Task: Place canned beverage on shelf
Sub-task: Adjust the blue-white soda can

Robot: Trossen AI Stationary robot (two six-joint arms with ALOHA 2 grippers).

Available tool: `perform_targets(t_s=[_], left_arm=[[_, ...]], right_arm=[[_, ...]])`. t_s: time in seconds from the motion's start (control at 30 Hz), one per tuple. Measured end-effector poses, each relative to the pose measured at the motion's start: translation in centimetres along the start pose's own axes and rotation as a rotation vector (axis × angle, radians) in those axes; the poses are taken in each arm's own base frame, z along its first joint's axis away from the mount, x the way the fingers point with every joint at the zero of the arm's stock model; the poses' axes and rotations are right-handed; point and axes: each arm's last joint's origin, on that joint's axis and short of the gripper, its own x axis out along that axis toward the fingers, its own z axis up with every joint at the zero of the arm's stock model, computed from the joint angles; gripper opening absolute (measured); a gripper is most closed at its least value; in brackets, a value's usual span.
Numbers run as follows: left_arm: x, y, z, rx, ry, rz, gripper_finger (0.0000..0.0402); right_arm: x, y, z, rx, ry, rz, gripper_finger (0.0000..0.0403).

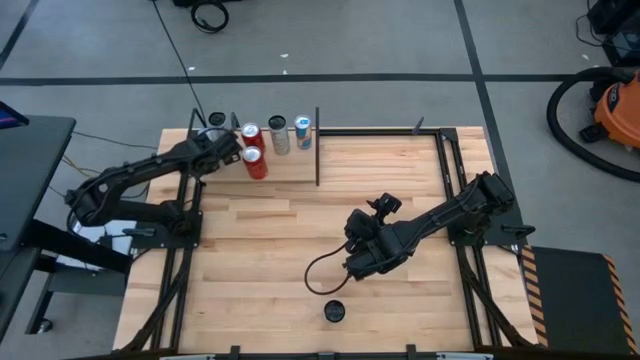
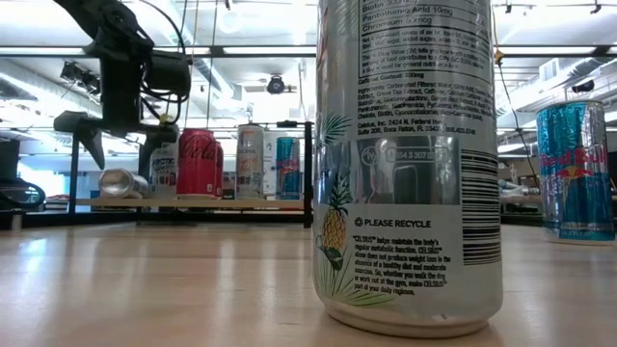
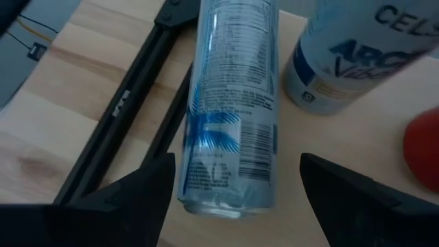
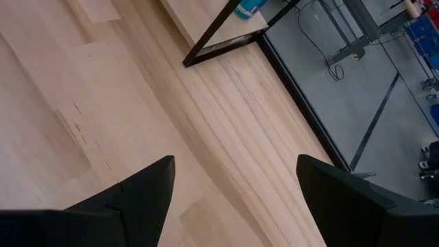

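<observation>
My left claw (image 3: 233, 189) hangs wide open, gripping nothing, over a can (image 3: 230, 110) lying toppled on the shelf (image 1: 290, 165) beside upright cans, so placement looks incomplete; my right claw (image 4: 233, 185) waits open and empty above the table (image 1: 270, 250).

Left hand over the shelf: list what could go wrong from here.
1. The silver can lies on its side on the shelf, between the open fingers of the left hand. A careless nudge could roll it off the board's edge.
2. The red cans and other upright cans stand close by; the arm could tip them.
</observation>
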Motion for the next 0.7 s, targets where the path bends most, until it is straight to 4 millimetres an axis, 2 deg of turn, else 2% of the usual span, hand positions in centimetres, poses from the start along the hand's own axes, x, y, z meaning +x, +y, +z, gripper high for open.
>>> perform_targets(t_s=[0.7], left_arm=[[0.57, 0.27, 0.47, 0.032, 0.032, 0.024, 0.0321]], right_arm=[[0.0, 0.05, 0.04, 0.006, -0.002, 0.004, 0.0313]])
